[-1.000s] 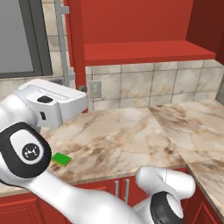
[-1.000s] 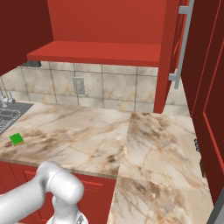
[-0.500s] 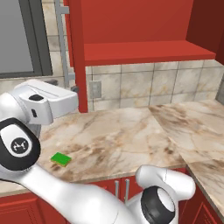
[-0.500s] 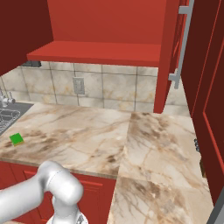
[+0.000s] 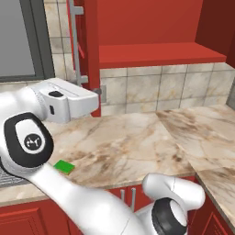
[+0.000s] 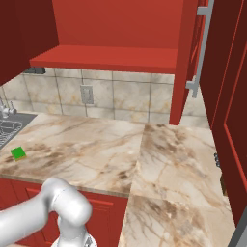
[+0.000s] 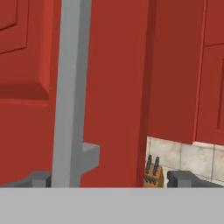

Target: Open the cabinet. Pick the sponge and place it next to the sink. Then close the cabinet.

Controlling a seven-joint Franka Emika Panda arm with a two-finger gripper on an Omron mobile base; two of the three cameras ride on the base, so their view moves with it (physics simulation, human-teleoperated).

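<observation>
The red wall cabinet (image 5: 156,27) stands open, its shelf (image 6: 111,59) bare. Its left door (image 7: 113,78) is swung out, and the long silver bar handle (image 7: 70,87) rises close in front of my gripper (image 7: 111,179). The gripper is open, one fingertip (image 7: 39,178) behind the handle's foot and the other (image 7: 183,178) far to the right, with nothing held. My white hand (image 5: 69,103) hovers beside that handle (image 5: 75,46). The green sponge (image 5: 63,167) (image 6: 18,153) lies flat on the marble counter, close to the sink (image 6: 8,131).
The right cabinet door (image 6: 226,96) is swung wide open, its handle (image 6: 202,48) sticking out over the counter corner. A knife block (image 7: 152,173) stands against the tiled wall. A small faucet (image 6: 5,110) sits at the sink's rim. Low red cabinets (image 5: 124,195) run under the counter.
The arm has shifted a little, its elbow rising and the hand edging toward the left door's handle. The sponge has stayed put and the jaws have stayed open.
</observation>
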